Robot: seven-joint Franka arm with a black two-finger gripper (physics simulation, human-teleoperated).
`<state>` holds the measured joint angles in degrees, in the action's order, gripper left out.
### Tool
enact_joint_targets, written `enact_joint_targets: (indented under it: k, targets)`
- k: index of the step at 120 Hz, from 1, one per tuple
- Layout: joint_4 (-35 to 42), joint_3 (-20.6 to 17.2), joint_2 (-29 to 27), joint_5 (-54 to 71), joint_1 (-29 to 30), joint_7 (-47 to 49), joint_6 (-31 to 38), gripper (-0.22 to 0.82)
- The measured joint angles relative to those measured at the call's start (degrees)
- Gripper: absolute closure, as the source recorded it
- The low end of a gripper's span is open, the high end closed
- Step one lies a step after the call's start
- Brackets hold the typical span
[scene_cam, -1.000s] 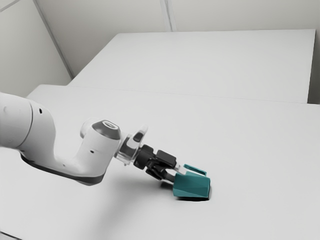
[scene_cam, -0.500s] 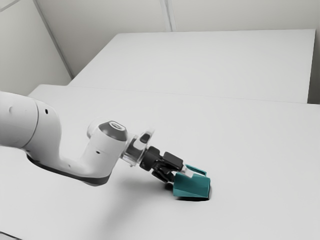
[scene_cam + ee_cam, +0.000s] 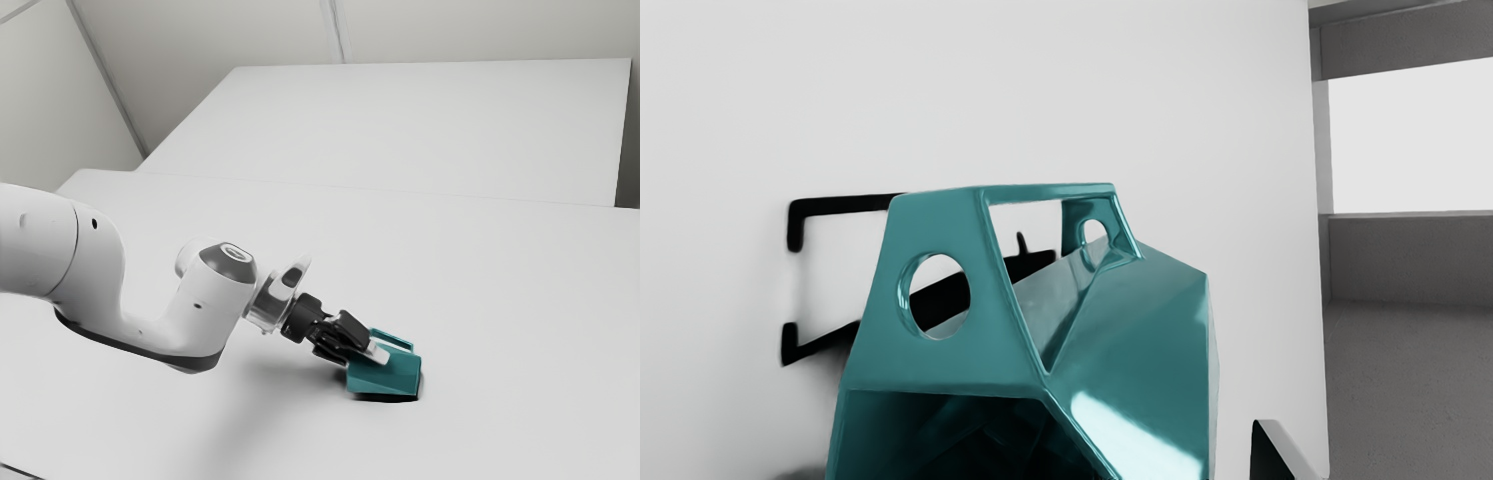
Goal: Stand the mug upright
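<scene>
Mug (image 3: 385, 375) lies on its side on the white desk (image 3: 520, 320), its body low and its angular handle (image 3: 408, 345) raised. The mouth (image 3: 960, 433) faces the hand (image 3: 366, 358), which slants down from the exterior view's left and is wide: one finger (image 3: 1272, 453) stands just off the mug's outer wall — a strip of desk shows between them. I can't see where the other fingertip sits.

The wrist view shows the handle as an open frame with round holes at both ends, and black shadows on the desk behind it. The side edge (image 3: 1318, 267) of the desk is beyond the finger, with grey framing (image 3: 1386, 260) past it.

In the exterior view the desk runs well past the mug toward the exterior view's right and toward the back. Its far edge (image 3: 350, 187) is well apart from the mug; a pale back surface (image 3: 430, 120) continues beyond to the walls (image 3: 200, 40). The arm (image 3: 195, 320) takes up the room on the exterior view's left — the grey cap (image 3: 230, 262) near its wrist bears an oval mark, too small to read.
</scene>
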<state>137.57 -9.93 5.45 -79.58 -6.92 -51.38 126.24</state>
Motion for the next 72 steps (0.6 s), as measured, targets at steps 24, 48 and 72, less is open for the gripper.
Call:
enact_joint_targets:
  k: [24,48,72]
  targets:
    - [-0.2,-0.3,-0.2,0.0,-0.1,0.2,0.5,0.68]
    - [-0.8,-0.5,-0.5,0.4,-0.7,0.4,1.3,0.74]
    - [-1.3,-0.5,-2.9,1.1,-0.4,0.6,1.7,0.77]
